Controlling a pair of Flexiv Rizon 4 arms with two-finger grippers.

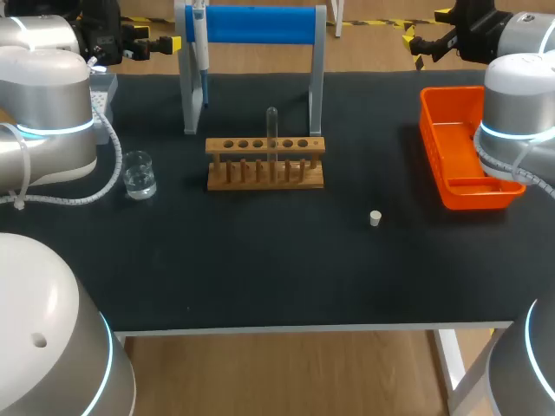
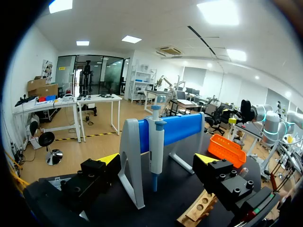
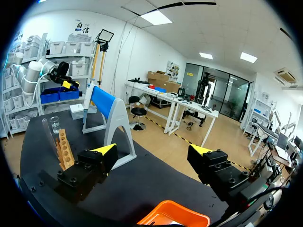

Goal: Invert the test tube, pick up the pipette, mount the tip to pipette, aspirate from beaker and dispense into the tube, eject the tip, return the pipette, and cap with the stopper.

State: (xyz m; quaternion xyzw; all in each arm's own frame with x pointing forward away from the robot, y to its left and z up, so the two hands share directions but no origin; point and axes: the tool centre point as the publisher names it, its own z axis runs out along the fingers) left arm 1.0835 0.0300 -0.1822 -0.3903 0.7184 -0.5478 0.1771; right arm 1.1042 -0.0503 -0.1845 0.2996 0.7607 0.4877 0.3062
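The black worktop (image 1: 260, 277) carries everything. Taking the wooden rack (image 1: 264, 173) as the dial's centre, the grey stand (image 1: 256, 24) with its blue crossbar rises at 12 o'clock. An orange bin (image 1: 451, 186) sits at 3 o'clock, partly covered by the right arm, and what it holds cannot be made out.

The left pincer (image 2: 156, 161) hangs off the far edge at about 11 o'clock, fingers spread wide with nothing between them. The right pincer (image 3: 152, 150) hangs at about 2 o'clock, likewise spread and gripping nothing.

The pipette (image 1: 199, 43) hangs upright from the stand's 9 o'clock end. In the left wrist view it is straight ahead of that pincer and well apart from it.

A glass beaker (image 1: 139, 173) stands at 9 o'clock with clear liquid low inside it. The test tube (image 1: 271, 130) stands upright in a middle hole of the rack, and whether it holds anything is not visible. The small white stopper (image 1: 375, 217) rests alone on the worktop at 4 o'clock.
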